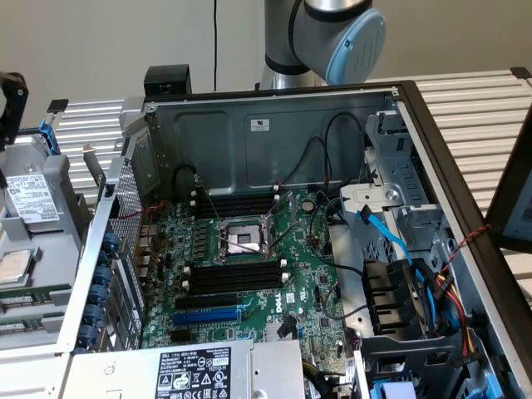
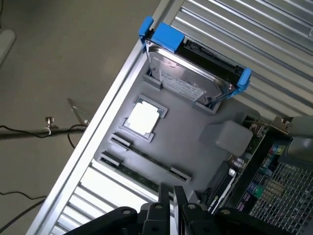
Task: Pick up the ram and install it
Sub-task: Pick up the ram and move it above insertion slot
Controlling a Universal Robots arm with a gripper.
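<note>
The ram (image 2: 137,176), probably light, stiff and fragile (best pinched across its flat faces), sits in the tray (image 2: 195,152) near the narrowly parted, empty gripper (image 2: 169,213).

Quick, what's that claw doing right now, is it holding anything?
Claw: open by a narrow gap, holding nothing, poised over the gray tray.
</note>
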